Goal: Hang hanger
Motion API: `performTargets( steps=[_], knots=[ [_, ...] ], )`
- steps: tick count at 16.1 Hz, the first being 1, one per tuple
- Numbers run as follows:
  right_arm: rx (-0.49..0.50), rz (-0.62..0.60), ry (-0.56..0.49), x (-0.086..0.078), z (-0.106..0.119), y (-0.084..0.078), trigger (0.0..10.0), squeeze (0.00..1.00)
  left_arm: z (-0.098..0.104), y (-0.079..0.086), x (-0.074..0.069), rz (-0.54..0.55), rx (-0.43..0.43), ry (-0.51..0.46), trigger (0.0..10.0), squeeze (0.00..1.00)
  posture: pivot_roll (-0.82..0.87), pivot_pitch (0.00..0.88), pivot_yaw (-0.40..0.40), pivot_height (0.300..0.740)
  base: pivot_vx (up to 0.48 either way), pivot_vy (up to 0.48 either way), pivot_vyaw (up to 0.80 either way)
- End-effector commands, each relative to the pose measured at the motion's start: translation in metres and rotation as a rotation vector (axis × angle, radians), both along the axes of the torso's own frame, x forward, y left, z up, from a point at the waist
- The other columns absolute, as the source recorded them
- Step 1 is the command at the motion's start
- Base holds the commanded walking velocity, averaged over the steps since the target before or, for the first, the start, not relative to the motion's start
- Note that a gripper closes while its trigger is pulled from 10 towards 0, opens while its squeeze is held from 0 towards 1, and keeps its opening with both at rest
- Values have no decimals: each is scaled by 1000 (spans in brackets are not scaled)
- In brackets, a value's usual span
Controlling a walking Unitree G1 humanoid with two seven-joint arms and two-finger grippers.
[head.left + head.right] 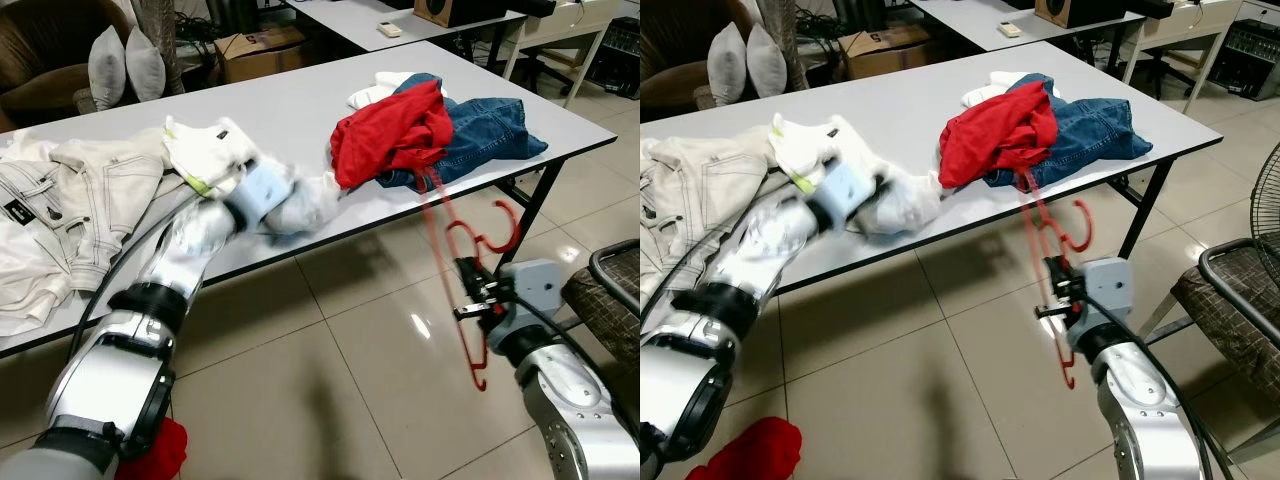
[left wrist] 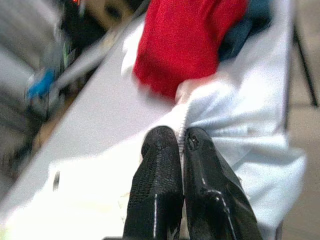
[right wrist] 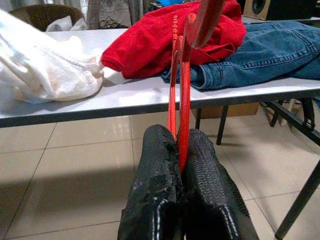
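A red plastic hanger hangs off the table's front edge, its top against the red garment and its hook pointing right. My right gripper is shut on the hanger's thin bars, below the table edge over the floor. My left gripper is shut on the edge of a white garment that lies bunched on the table just left of the red one. The left arm is blurred in the eye views.
Blue jeans lie under and right of the red garment. A beige jacket covers the table's left end. A red cloth lies on the floor by my left side. A dark chair stands close on the right.
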State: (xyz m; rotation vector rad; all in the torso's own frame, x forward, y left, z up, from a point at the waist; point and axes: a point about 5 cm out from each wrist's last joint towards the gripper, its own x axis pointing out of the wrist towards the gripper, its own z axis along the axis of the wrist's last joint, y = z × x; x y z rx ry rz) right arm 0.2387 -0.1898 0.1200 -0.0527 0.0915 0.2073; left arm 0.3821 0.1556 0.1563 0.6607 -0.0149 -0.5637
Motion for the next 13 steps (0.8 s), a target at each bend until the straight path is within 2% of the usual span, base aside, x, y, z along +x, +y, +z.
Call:
performTargets(
  steps=[1, 2, 3, 4, 5, 6, 7, 8, 10, 12, 13],
  knots=[
    [-10, 7, -3, 0, 2, 1, 10000, 0, 12, 14, 5, 68, 0, -21, 0, 0, -228, 0, 86, 740, 0, 0, 0],
    [-12, 10, -2, 0, 2, 1, 10000, 0, 12, 16, 6, 65, 9, -10, 0, 0, -228, 0, 84, 740, 0, 0, 0],
    [-15, 15, -3, 1, 2, 1, 10000, 0, 17, 13, 8, 47, -20, 0, 0, 0, -228, 0, 85, 740, 0, 0, 0],
    [-19, 14, -12, 3, 4, 0, 10000, 0, 38, 1, 13, -13, -180, 9, 0, 0, -229, 0, 87, 740, 0, 0, 0],
    [-13, -1, -29, 5, 6, -1, 10000, 0, 66, -6, 19, -27, -397, -20, 0, 0, -229, 0, 87, 740, 0, 0, 0],
    [-7, -12, -36, 6, 7, -2, 10000, 0, 86, -5, 24, 5, -560, -60, 0, 0, -230, 0, 93, 740, 0, 0, 0],
    [-1, -23, -40, 7, 7, -3, 10000, 0, 111, 6, 31, 99, -754, -108, 0, 0, -233, 0, 103, 740, 0, 0, 0],
    [-2, -21, -38, 5, 6, -1, 10000, 0, 96, 3, 29, 89, -546, -98, 0, 0, -238, 0, 111, 740, 0, 0, 0],
    [-1, -19, -35, 3, 4, 1, 10000, 0, 64, -6, 21, 9, -329, -51, 0, 0, -243, 0, 116, 740, 0, 0, 0],
    [13, -11, -36, 0, 5, 2, 10000, 0, 28, -6, 3, -125, -70, -30, 0, 0, -240, 0, 111, 740, 0, 0, 0],
    [16, 3, -34, -1, 5, 3, 10000, 0, 19, -3, -1, -134, -18, -16, 0, 0, -239, 0, 110, 740, 0, 0, 0]
  ],
)
